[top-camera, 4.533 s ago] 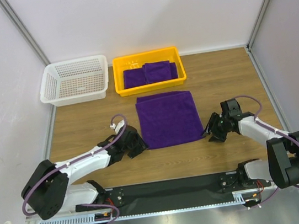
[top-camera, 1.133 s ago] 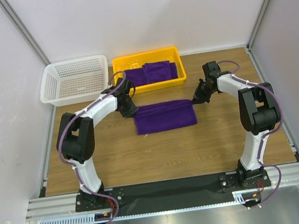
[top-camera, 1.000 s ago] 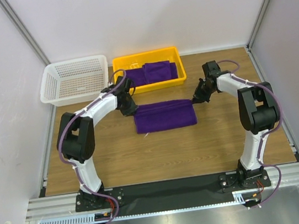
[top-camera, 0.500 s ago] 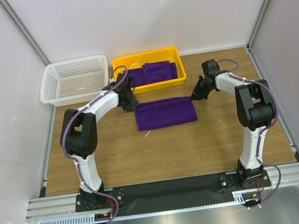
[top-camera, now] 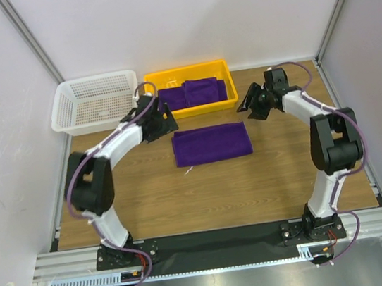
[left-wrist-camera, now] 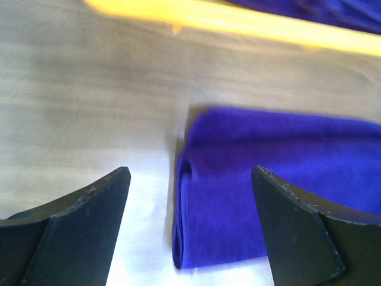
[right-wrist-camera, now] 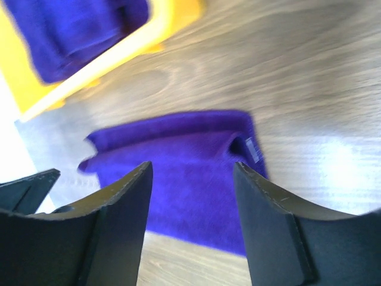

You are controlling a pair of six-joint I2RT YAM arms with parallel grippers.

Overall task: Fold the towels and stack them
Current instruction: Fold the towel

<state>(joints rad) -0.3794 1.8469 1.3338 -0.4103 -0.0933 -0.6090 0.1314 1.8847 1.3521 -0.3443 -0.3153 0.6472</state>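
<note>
**Towel on tabletop folded in half, not yet stacked**

- Task item: purple towel [top-camera: 212, 143] lies flat on the tabletop [top-camera: 288, 172], centre of the top view, just below the yellow tray [top-camera: 193, 110]. It is a wide band. The left wrist view shows doubled layers at its end, so one fold looks done.
- Left tool [left-wrist-camera: 189, 179]: jaws spread, gripping nothing. It hangs over the towel's left end, and the cloth seen between the fingers lies on the wood.
- Right tool [right-wrist-camera: 191, 170]: jaws spread, gripping nothing. It sits above the towel's right end, where a small tag shows at the corner.
- Yellow tray, top centre: holds folded towels [top-camera: 201, 90], at least two, side by side or overlapping. Exact count unclear.
- White basket [top-camera: 95, 121], upper left: no cloth visible in it.
- Remaining, my read: probably one more fold across the width to match the tray bundles, then place it with them. No unfolded towels in view elsewhere.
</note>
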